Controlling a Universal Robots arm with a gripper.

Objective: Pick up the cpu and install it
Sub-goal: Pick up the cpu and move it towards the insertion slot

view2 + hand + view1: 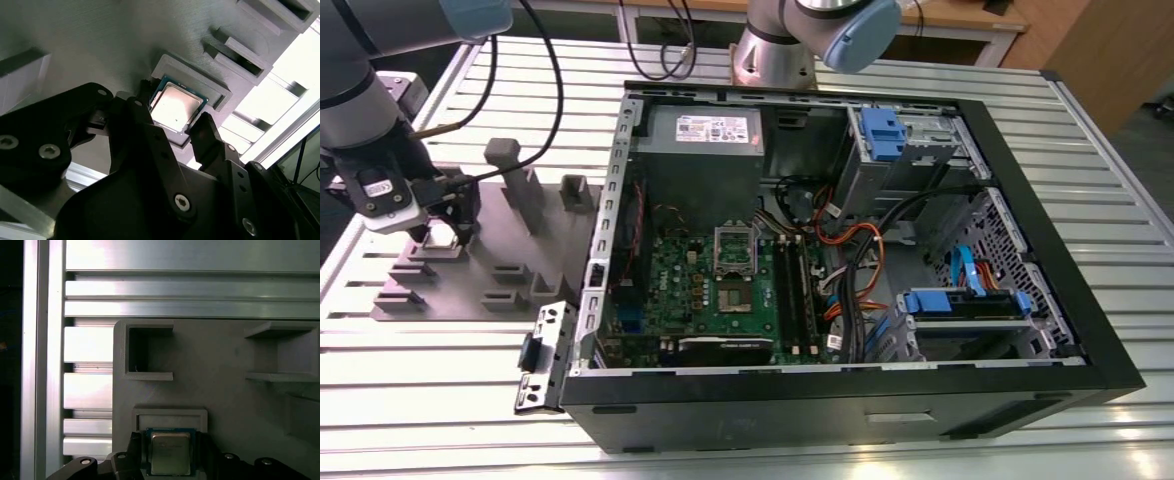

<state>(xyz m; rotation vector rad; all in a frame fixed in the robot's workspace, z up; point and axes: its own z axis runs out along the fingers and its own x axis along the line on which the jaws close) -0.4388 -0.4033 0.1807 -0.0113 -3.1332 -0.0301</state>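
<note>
Now I see the gripper (172, 117) with its fingers (134, 452) on opposite sides of the cpu (170, 451), which sits in its pocket near the grey fixture's (225, 395) edge.

Bright even light, glare on table slats (190, 255)

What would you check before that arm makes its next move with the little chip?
1. The cpu lies flat in its pocket of the grey fixture: ok.
2. The gripper is lined up over the cpu: ok.
3. Firm hold on the cpu: cannot tell.
4. The computer case is open, motherboard exposed: ok.
5. The socket is free to take the chip: ok.
</note>
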